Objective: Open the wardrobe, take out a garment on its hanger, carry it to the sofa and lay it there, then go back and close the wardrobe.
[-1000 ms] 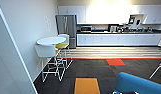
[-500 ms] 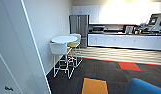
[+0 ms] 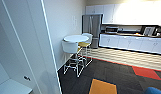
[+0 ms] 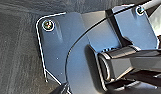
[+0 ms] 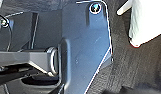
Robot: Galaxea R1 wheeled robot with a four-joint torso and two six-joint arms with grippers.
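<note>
I counted one round desk, two stools and one fridge. A white panel edged my left, with dark carpet open ahead. A rounded blue corner (probably the sofa) sat lower right. I couldn't tell what the robot gripped, if anything.

A white wall is running down the left of the frame toward a round white table with tall stools, while white kitchen cabinets, a steel fridge and a microwave are lining the upper right above dark carpet with orange and red patches.
</note>
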